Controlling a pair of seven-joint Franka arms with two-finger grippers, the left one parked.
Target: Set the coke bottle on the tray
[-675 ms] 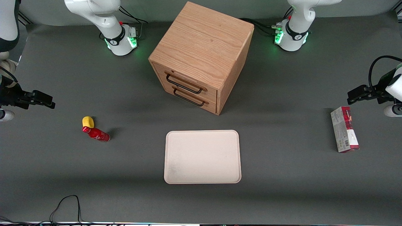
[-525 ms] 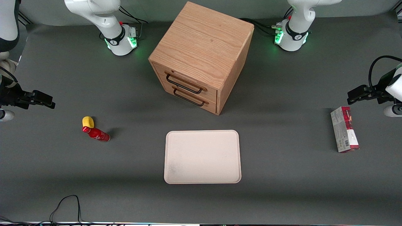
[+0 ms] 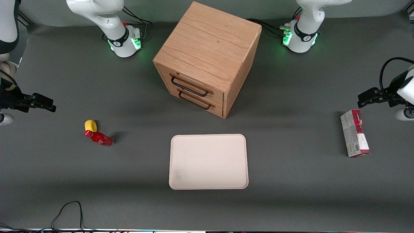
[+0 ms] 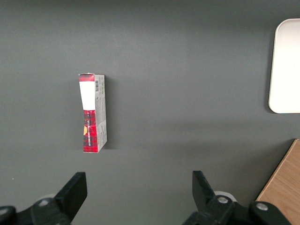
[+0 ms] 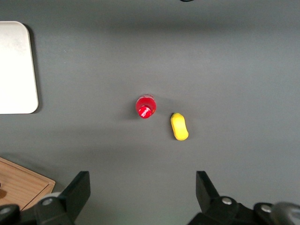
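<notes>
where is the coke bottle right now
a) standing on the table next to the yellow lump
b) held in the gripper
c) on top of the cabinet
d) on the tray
a: the coke bottle stands on the table beside the yellow lump, apart from the bare tray, while the open gripper hangs empty toward the working arm's end.

Slim red coke bottle [image 3: 99,138], red cap; small yellow lump [image 3: 90,125] beside it. Flat cream-beige tray [image 3: 208,161], plain, on dark grey counter [image 3: 291,181]. Black claw [image 3: 45,103], fingers spread, hangs at the working arm's end.
</notes>
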